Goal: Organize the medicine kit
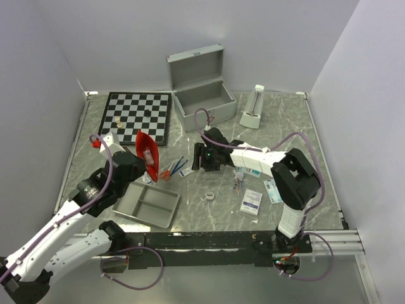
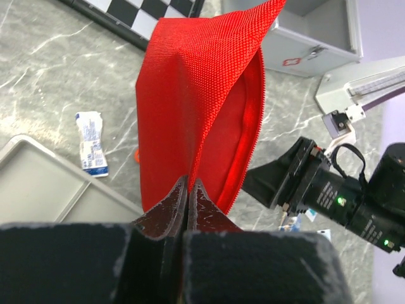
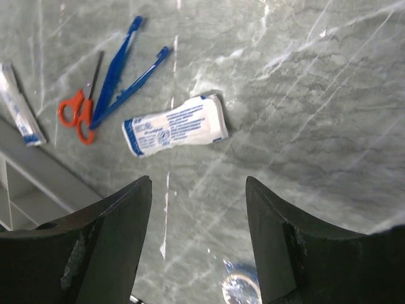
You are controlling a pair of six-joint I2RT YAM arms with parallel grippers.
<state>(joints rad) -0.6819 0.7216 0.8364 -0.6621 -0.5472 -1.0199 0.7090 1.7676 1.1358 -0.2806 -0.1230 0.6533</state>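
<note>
Right claw (image 3: pixel 197 185) near medicine kit (image 1: pixel 209 113), not touching

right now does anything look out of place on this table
Yes. A chessboard with a few pieces sits left of the open kit and does not belong with medical supplies. Scissors, tweezers and a packet lie loose on the table, and the left end effector holds the red pouch aloft, mouth open.

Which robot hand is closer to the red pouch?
Left. The left gripper is shut on the red pouch; the right gripper hovers open to its right, not touching.
</note>
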